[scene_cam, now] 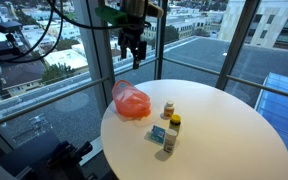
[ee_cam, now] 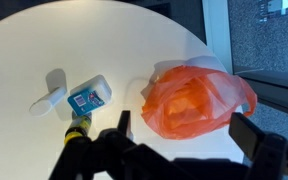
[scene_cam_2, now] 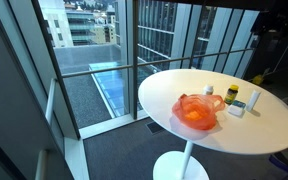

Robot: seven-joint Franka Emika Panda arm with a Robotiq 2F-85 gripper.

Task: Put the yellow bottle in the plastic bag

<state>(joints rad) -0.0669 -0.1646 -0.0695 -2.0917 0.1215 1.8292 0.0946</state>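
The orange plastic bag (scene_cam: pixel 131 100) lies crumpled near the edge of the round white table (scene_cam: pixel 224 140); it also shows in an exterior view (scene_cam_2: pixel 196 113) and in the wrist view (ee_cam: pixel 189 100). The yellow bottle (scene_cam: pixel 174 122) stands upright a short way from the bag among other small containers. It shows in an exterior view (scene_cam_2: pixel 253 100) and at the lower left of the wrist view (ee_cam: pixel 79 127). My gripper (scene_cam: pixel 132 42) hangs open and empty high above the table, over the bag side. In the wrist view its fingers (ee_cam: pixel 187 130) frame the bag from above.
A small white bottle (scene_cam: pixel 169 108), a blue-labelled box (scene_cam: pixel 159 133) and another white container (scene_cam: pixel 170 143) stand around the yellow bottle. Glass walls and a railing surround the table, close to the bag's side.
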